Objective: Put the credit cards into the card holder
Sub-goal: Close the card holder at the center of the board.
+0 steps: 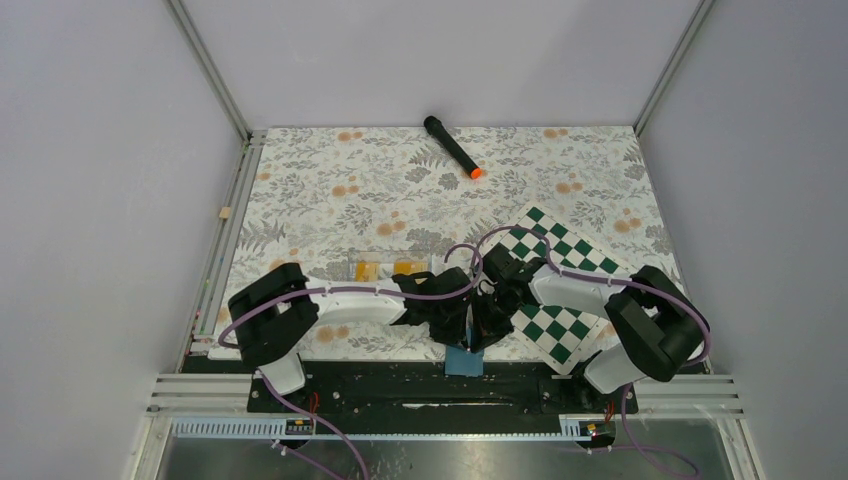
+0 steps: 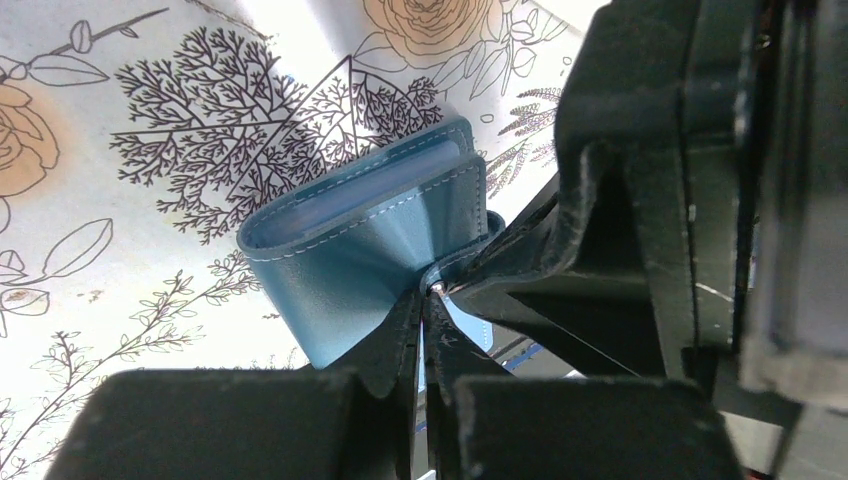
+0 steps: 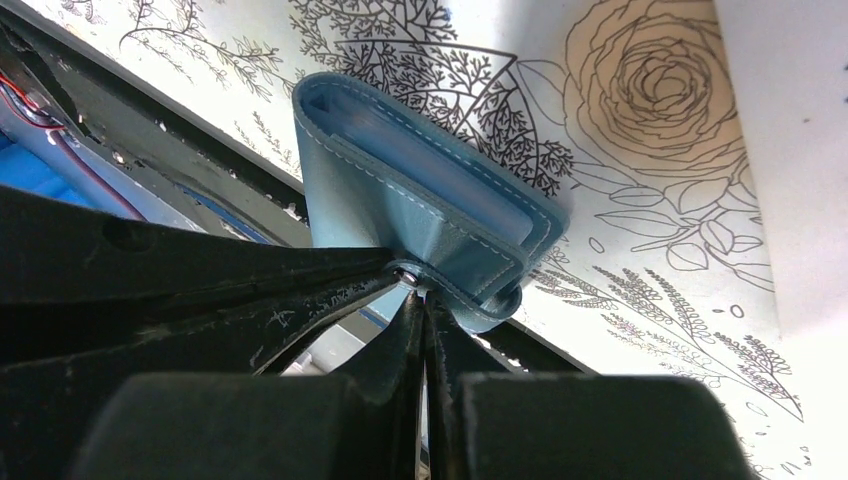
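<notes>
Against the near edge of the table, the left gripper and right gripper both clamp the card holder, seemingly to spread it for the credit cards.

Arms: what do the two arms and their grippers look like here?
Both the left arm and right arm have white links between bulky black joint housings, with a lilac cable looping along each. The left gripper and right gripper are matte black, each tapering to a thin tip. No markings are readable.
</notes>
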`<state>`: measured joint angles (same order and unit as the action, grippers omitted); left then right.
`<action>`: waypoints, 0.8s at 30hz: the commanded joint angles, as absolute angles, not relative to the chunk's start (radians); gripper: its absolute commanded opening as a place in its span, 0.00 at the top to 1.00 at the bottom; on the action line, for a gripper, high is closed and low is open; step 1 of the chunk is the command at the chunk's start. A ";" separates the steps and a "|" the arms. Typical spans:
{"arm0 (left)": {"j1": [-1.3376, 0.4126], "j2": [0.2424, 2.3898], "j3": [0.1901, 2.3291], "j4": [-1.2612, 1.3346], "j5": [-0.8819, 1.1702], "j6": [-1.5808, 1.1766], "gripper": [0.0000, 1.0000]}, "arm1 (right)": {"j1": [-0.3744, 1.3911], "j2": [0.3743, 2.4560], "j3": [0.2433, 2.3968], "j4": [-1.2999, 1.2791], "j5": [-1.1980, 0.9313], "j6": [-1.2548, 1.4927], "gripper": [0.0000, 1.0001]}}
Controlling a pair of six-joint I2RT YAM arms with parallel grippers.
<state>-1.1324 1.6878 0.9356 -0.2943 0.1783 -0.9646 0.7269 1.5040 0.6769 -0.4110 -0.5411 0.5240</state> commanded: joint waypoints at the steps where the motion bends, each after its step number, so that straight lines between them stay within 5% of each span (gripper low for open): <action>1: -1.147 1.753 0.931 -0.382 0.096 -0.935 1.00 | 0.753 1.566 0.688 -0.452 -0.404 0.530 1.00; 24: -1.213 1.902 0.973 -0.505 -0.038 -0.888 1.00 | 0.838 1.625 0.671 -0.469 -0.259 0.609 1.00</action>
<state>-1.1587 1.7508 1.0279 -0.4217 0.1246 -0.9749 0.7727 1.5589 0.7483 -0.5056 -0.4519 0.6376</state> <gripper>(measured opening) 0.007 0.026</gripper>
